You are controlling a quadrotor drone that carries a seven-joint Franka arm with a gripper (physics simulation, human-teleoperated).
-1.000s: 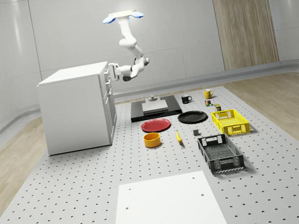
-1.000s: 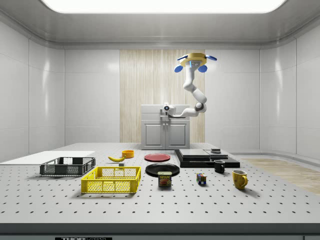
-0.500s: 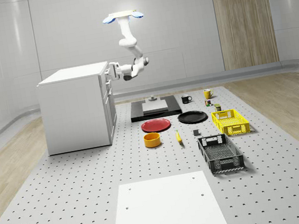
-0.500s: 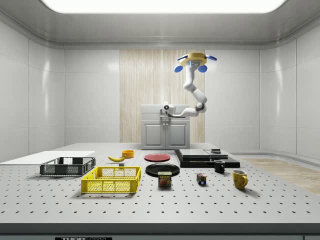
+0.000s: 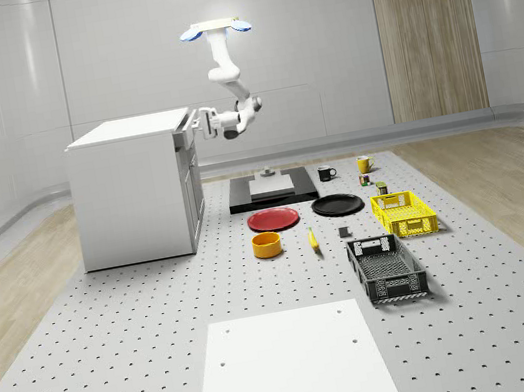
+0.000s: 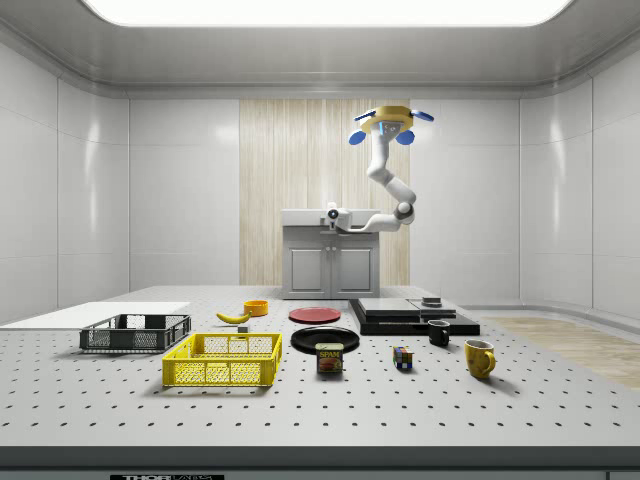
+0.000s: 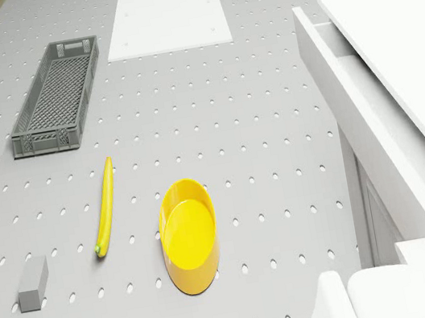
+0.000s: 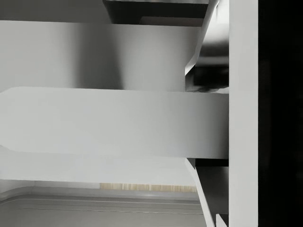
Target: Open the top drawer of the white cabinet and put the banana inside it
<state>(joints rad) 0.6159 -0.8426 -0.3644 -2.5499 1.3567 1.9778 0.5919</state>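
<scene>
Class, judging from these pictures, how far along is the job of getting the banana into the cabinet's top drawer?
Done: the top drawer stands partly pulled out of the white cabinet. In hand: the robot arm hangs beside the cabinet, with its gripper at the drawer front. Left: the banana lies untouched on the table, beside the yellow bowl.

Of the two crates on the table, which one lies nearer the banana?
The grey crate, just beyond the banana toward the whole-scene view's right; the yellow crate sits farther off.

Bright, even ceiling-panel light; soft shadows, perhaps slight glare.
</scene>
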